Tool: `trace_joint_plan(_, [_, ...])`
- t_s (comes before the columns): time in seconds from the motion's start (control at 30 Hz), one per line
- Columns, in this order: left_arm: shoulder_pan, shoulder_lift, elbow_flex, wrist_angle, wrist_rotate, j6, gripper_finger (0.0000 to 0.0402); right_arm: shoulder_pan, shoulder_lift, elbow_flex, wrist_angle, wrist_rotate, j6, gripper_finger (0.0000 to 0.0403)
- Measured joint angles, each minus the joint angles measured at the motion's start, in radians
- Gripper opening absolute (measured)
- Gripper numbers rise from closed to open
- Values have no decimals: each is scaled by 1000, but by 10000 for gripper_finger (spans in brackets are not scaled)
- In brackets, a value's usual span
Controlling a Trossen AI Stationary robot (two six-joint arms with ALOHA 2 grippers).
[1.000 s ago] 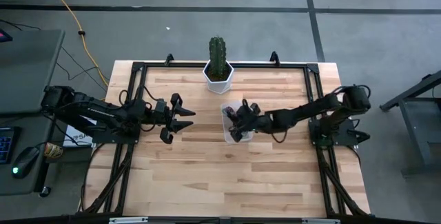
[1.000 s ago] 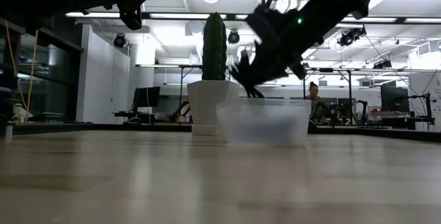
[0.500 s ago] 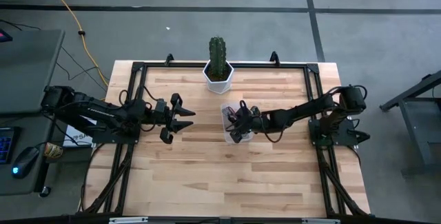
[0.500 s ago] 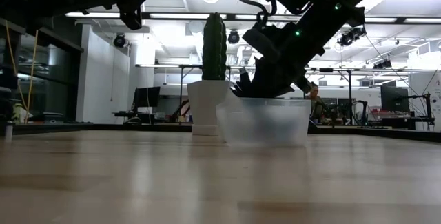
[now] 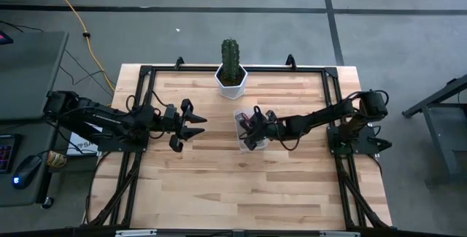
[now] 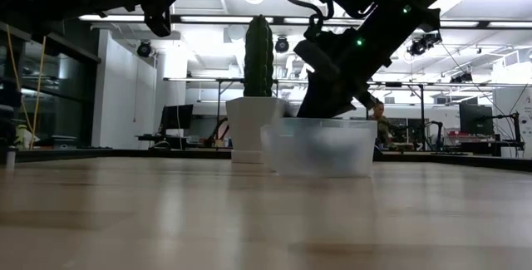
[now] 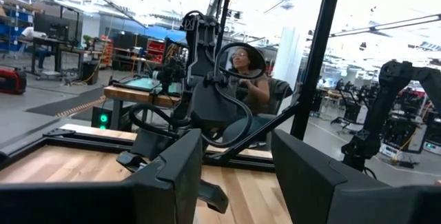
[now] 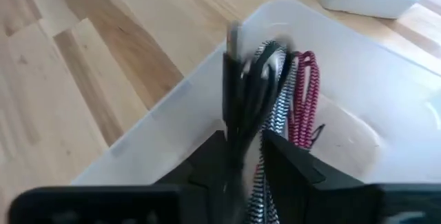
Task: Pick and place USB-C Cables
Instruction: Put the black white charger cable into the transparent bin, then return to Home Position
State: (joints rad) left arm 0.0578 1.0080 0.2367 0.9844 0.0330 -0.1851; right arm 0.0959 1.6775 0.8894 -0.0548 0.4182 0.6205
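The right pincer (image 8: 247,156) is opening to let go of a black cable (image 8: 242,93), down inside the clear tub (image 5: 239,141) at the counter's (image 5: 219,186) centre. A red-and-black cable (image 8: 298,100) lies in the tub beside it. At twelve o'clock stands a potted cactus (image 5: 231,64). At nine o'clock the left pincer (image 5: 191,125) hangs spread apart, holding nothing.

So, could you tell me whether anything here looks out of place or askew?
Nothing stands out: the right gripper is releasing the black cable in the clear tub, and the potted cactus stands upright.
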Motion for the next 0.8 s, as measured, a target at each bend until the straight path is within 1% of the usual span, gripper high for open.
trace_joint_plan(0.1, [0,0,0,0,0,1,154,0,0,0,-4,0,-1,127])
trace_joint_plan(0.23, [0,0,0,0,0,18,154,1,0,0,0,1,-64,171])
trace_joint_plan(0.33, [0,0,0,0,0,5,154,0,-1,0,11,-1,-94,191])
trace_joint_plan(0.43, [0,0,0,0,0,17,154,0,-14,0,6,-3,-152,196])
trace_joint_plan(0.57, [-1,0,0,0,0,15,154,12,-75,0,-32,8,-196,197])
trace_joint_plan(0.67, [-1,0,0,-1,0,13,154,49,-131,0,-84,72,-207,197])
trace_joint_plan(0.8, [-1,0,0,-1,0,13,154,112,-191,0,-163,192,-215,197])
